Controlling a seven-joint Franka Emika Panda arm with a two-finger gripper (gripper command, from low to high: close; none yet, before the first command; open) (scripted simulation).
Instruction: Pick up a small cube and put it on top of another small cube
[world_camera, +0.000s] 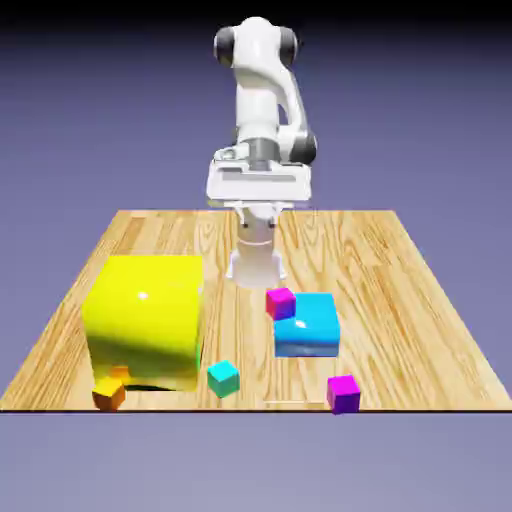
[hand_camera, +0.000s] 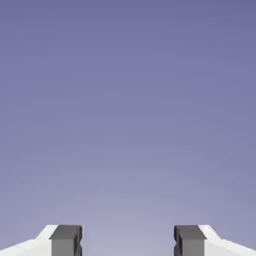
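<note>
The small teal cube (world_camera: 223, 378) sits on the wooden table (world_camera: 400, 300) near its front edge, just right of a big yellow cube. Other small cubes lie about: an orange one (world_camera: 109, 392) at the yellow cube's front left corner, a magenta one (world_camera: 343, 393) at the front right, and a second magenta one (world_camera: 281, 302) at the far left corner of a flat cyan block. My gripper (world_camera: 258, 210) hangs high above the table's far side, well away from all cubes. In the hand view my gripper (hand_camera: 128, 241) is open, with only the backdrop between its fingertips (hand_camera: 65, 241).
The big yellow cube (world_camera: 145, 318) fills the exterior view's left half of the table. The flat cyan block (world_camera: 308, 325) lies in the middle, right of it. The arm's base (world_camera: 255, 262) stands well in from the far edge.
</note>
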